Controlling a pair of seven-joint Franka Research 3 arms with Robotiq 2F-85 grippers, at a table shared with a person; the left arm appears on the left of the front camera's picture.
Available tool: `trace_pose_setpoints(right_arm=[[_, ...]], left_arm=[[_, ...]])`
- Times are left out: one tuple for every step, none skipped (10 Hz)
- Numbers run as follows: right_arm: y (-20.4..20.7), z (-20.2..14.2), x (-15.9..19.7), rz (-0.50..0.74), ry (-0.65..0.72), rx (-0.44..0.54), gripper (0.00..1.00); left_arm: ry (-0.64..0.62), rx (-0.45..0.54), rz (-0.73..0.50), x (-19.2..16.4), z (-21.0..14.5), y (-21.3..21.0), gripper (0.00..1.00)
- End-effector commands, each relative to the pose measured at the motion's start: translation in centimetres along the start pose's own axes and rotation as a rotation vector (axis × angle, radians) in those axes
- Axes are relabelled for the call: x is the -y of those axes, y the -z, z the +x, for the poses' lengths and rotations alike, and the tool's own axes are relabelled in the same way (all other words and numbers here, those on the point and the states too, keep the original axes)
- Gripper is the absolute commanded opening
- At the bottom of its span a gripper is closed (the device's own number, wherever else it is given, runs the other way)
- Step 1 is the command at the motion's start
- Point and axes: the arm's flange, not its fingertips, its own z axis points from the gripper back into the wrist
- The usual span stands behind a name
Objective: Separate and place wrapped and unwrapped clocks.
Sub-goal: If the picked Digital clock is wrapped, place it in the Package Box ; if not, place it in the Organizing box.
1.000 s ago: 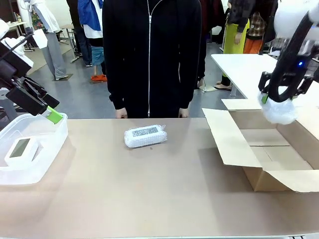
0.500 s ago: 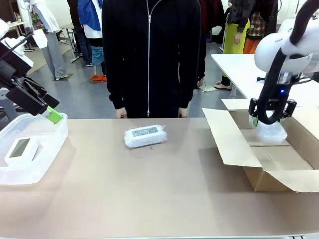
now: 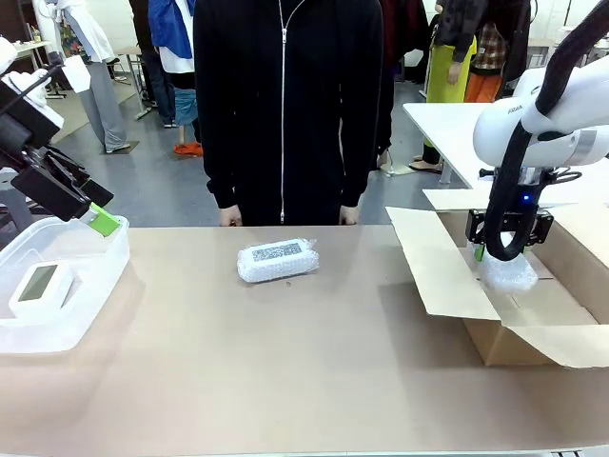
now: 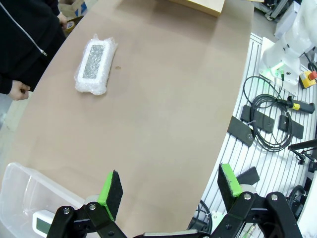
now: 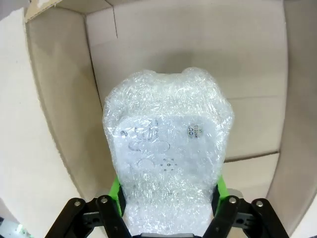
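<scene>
Clear plastic forms the tub [image 3: 107, 274] at the table's left end, and the bare clock [image 3: 38, 288] lies inside it, display face up. The left gripper [image 4: 169, 187] hangs tilted above the tub's near rim, jaws spread wide with nothing between them; the left wrist view shows its green pads [image 4: 110, 191] well apart over bare tabletop. In the middle of the table, near the person [image 3: 285, 105] in the black zip jacket, the loose wrapped clock [image 3: 276, 259] lies flat, untouched. At the right, the right arm bends down steeply and the right gripper [image 3: 500, 253] points straight into the open cardboard box [image 3: 440, 271], clamped on the held wrapped clock [image 3: 510, 277] by its upper end.

A second ago that bundle hung high over the box's far right edge; half a second ago it was lower and farther left; now it is down between the box walls. The left arm, the tub and the loose clock have not shifted.

Looking along the right gripper's fingers, the bubble film is see-through enough to reveal faint print and small holes on the clock's white casing, with the box floor behind. From the left wrist camera the loose clock shows a dark speckled panel.
</scene>
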Motion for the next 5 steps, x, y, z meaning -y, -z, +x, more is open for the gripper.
trace_pose_setpoints(right_arm=[[0.4,-0.2,-0.4,-0.037,-0.01,0.021,1.0],[0.2,-0.3,-0.4,-0.038,-0.026,0.012,1.0],[-0.2,-0.6,-0.3,-0.038,-0.041,-0.002,1.0],[-1.0,-0.8,-0.1,-0.026,-0.047,-0.01,1.0],[-2.0,-1.2,0.2,-0.014,-0.068,-0.011,1.0]], left_arm=[[-0.006,-0.007,0.011,0.0,0.2,0.0,1.0],[-0.006,-0.007,0.011,0.0,0.2,0.0,1.0],[-0.006,-0.007,0.011,0.0,0.2,0.0,1.0],[-0.006,-0.007,0.011,0.0,0.2,0.0,1.0],[-0.006,-0.007,0.011,0.0,0.2,0.0,1.0]])
